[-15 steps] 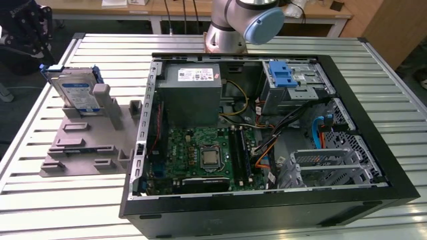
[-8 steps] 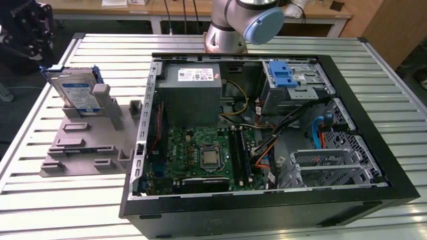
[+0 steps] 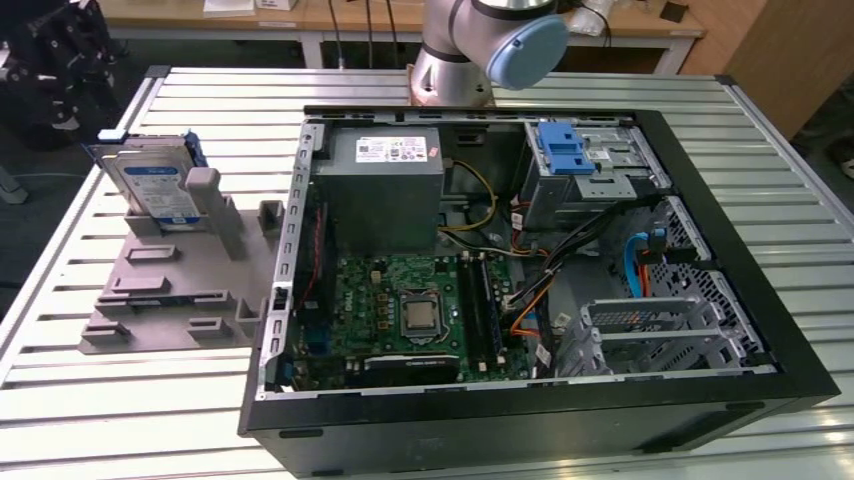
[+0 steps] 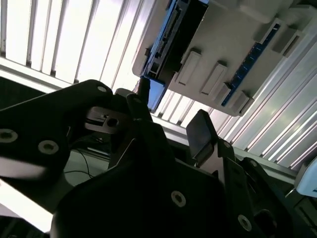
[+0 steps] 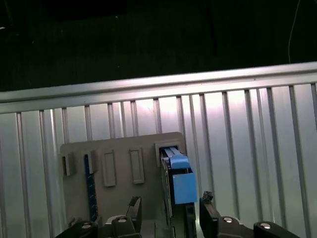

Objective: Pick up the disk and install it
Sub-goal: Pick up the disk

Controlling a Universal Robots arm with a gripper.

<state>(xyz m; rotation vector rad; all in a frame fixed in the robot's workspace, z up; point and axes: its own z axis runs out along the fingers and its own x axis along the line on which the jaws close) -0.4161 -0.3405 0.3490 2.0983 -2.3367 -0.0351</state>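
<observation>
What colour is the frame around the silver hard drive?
Blue plastic frame on the flat silver disk, clearest in the first wrist view.

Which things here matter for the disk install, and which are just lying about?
Job:
disk, upright in the grey holder
hand, open, near the disk
open computer case

Lying about:
grey metal box with a white sticker
motherboard
slatted table
</observation>
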